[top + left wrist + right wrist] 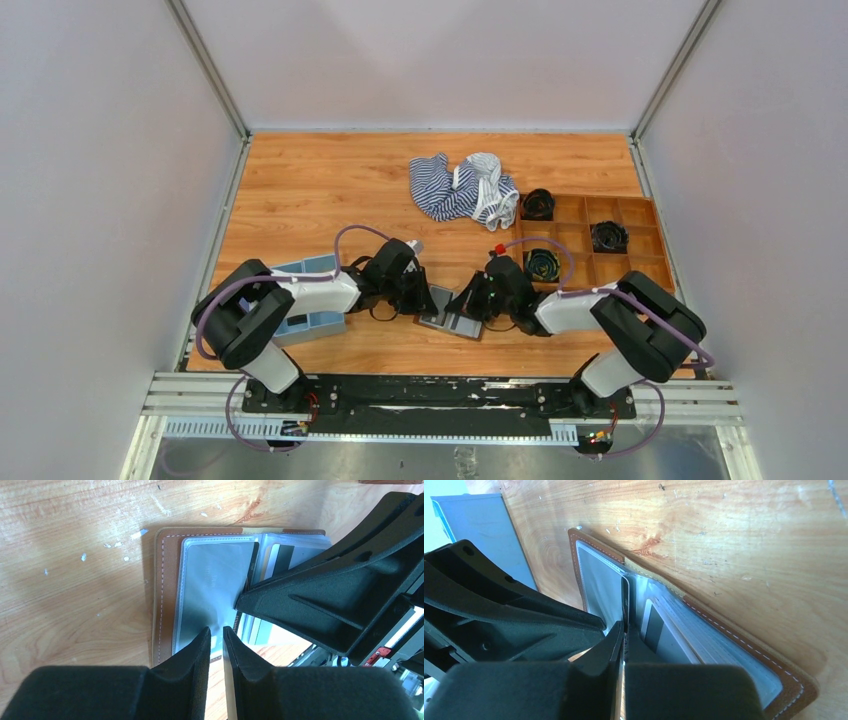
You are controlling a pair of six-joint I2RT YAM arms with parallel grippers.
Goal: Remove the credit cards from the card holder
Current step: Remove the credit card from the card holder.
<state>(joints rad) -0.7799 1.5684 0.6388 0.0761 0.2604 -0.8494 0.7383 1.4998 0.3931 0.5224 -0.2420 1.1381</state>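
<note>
The brown card holder [452,318] lies open on the table between my two grippers. In the left wrist view its leather edge [167,580] frames a clear pocket holding a greyish card [215,580]. A second card with a dark stripe [282,555] sits in the other half. My left gripper [216,630] is shut to a narrow slit, tips over the grey card's near edge. My right gripper [624,630] is shut on a thin edge at the holder's middle fold, seemingly the grey card's edge. The holder's rim [744,637] and the striped card [655,627] show beside it.
A light-blue tray [305,270] stands beneath my left arm and shows in the right wrist view [474,525]. A brown compartment box [590,240] with dark coiled items is at the right. A striped cloth [462,187] lies farther back.
</note>
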